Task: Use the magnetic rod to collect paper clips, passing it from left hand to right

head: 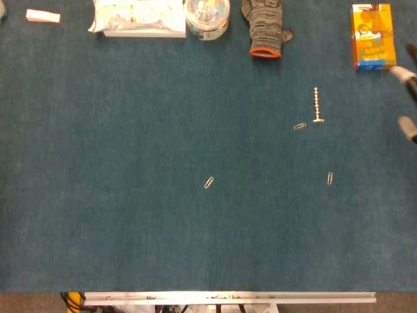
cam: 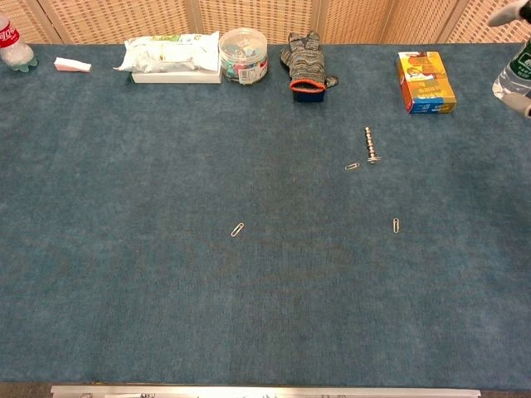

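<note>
The magnetic rod (head: 317, 105) (cam: 370, 145), a short beaded metal stick with a flat foot, lies loose on the blue cloth right of centre. One paper clip (head: 300, 126) (cam: 353, 166) lies just left of its foot. A second clip (head: 330, 178) (cam: 396, 225) lies nearer the front, and a third (head: 209, 182) (cam: 238, 230) lies mid-table. Of my right hand (head: 408, 81) (cam: 508, 12) only spread fingertips show at the right edge, holding nothing and well away from the rod. My left hand shows in neither view.
Along the far edge stand a wipes pack (head: 138, 16), a round tub of clips (head: 207, 16), a grey glove (head: 264, 29) and an orange box (head: 373, 36). A bottle (cam: 514, 70) stands at the far right, another (cam: 15, 46) at the far left.
</note>
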{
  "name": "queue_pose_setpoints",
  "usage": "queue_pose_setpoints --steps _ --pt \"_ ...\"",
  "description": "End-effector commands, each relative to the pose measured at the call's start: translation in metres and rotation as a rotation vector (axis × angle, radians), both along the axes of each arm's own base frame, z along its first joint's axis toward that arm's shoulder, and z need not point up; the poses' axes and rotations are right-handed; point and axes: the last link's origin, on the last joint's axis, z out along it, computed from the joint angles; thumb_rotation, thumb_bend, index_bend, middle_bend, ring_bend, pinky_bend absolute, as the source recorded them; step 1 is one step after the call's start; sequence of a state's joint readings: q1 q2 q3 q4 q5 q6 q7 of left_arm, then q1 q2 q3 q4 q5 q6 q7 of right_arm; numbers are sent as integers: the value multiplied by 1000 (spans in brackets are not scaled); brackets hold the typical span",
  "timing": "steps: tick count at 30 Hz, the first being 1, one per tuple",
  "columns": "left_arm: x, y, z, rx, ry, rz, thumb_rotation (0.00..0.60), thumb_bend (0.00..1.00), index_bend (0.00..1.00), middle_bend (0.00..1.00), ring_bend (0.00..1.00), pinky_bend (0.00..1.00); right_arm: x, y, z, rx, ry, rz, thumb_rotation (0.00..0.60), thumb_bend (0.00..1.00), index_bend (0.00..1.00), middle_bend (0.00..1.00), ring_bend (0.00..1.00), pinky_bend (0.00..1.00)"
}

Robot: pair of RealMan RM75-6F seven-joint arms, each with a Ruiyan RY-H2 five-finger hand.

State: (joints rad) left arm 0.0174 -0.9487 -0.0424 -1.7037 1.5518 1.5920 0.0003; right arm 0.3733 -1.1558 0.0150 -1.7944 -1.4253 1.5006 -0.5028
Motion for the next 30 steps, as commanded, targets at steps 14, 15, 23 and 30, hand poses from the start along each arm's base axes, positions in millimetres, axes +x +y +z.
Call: queue_pose_setpoints --steps 14,15,23,30 --pt "-1 10 -11 -22 5 15 600 89 599 146 13 168 -46 54 26 -94 -147 -104 600 195 238 58 0 103" --pt "-1 10 -11 -22 4 11 600 89 599 146 13 168 -46 57 26 -95 -157 -101 600 195 238 59 0 103" --pt "-1 8 -17 -46 17 11 600 89 599 147 13 170 -49 71 30 -98 -186 -91 600 195 238 60 0 103" --pt "-1 6 -15 -33 18 16 600 89 599 147 13 172 -48 71 28 -70 -204 -78 600 195 238 60 0 103"
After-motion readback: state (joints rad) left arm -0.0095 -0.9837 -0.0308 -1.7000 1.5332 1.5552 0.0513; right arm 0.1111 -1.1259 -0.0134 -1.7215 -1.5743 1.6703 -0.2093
